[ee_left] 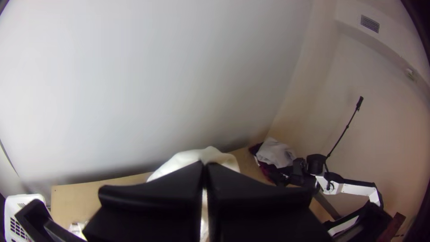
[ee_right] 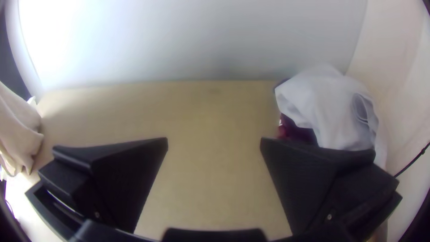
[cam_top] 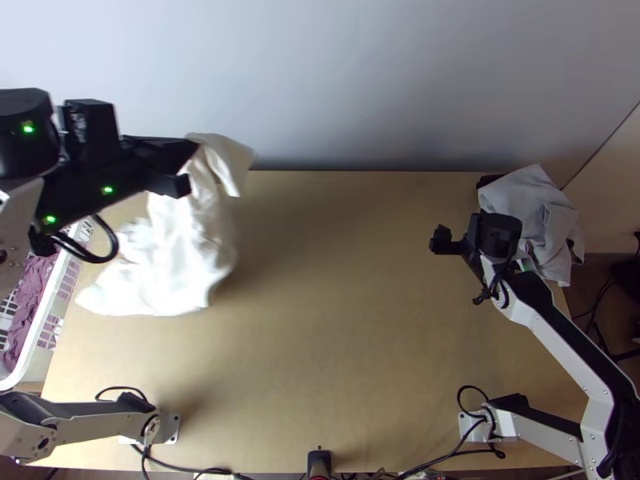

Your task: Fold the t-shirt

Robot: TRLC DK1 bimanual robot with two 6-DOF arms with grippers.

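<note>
Probably to unfurl it, the closed left hand (cam_top: 190,165) dangles the white t-shirt (cam_top: 178,258) beneath itself; the right hand (ee_right: 214,142) gapes empty.

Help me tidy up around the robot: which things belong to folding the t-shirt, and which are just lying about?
In the job:
- White cloth, likely the t-shirt, hanging bunched
- Left gripper, holding it
- Right gripper, open and empty

Apparently lying about:
- Pale grey cloth atop dark red cloth
- White basket with mauve cloth
</note>
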